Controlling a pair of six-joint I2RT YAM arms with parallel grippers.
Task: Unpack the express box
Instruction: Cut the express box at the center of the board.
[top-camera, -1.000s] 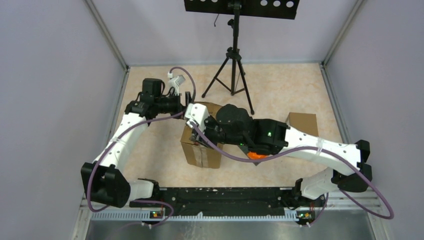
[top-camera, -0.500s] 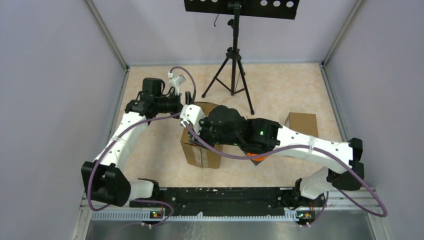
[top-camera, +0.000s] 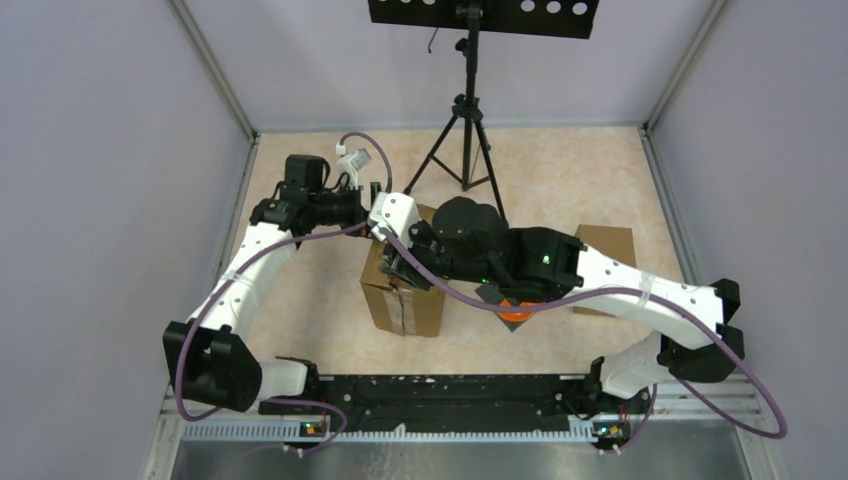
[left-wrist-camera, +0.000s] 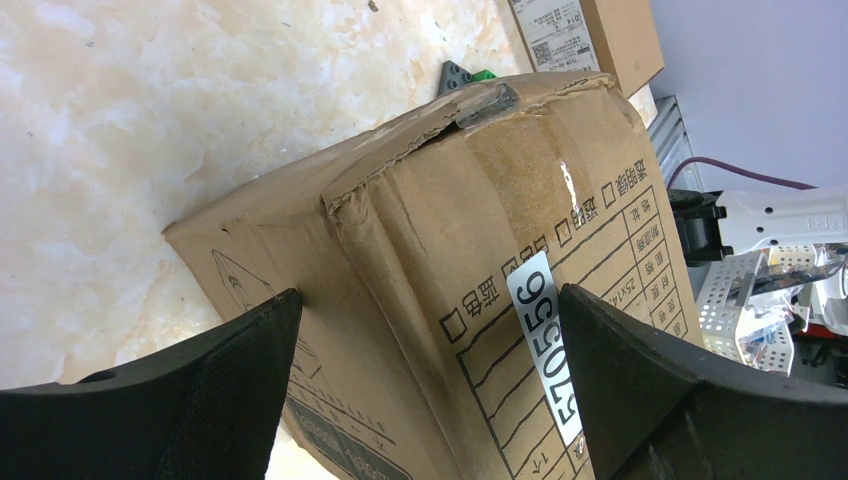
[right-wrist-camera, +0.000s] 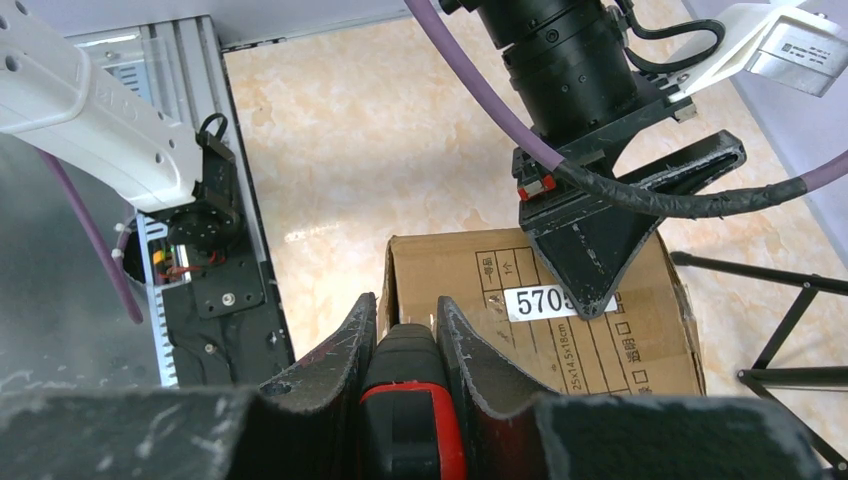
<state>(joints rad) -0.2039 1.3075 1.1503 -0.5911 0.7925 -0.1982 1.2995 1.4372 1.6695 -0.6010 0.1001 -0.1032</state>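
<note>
Tabletop (top-camera: 570, 180) of beige stone pattern, from above, bore the taped brown cardboard box (top-camera: 400, 300) centrally. At the left wrist we saw the left gripper (left-wrist-camera: 428, 295) spread astride its corner; at the right, the right gripper (right-wrist-camera: 405, 305) pinched a red-and-black tool (right-wrist-camera: 405, 400), box just ahead.

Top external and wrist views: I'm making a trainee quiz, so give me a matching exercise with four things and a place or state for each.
1 express box
2 left end effector
3 right end effector
4 tripod

A stands at the far end of the table
B open wide, by the box's far end
C shut on a black-and-red tool
D bears a white number label

Pairs: 1-D, 2-B, 3-C, 4-A
</note>
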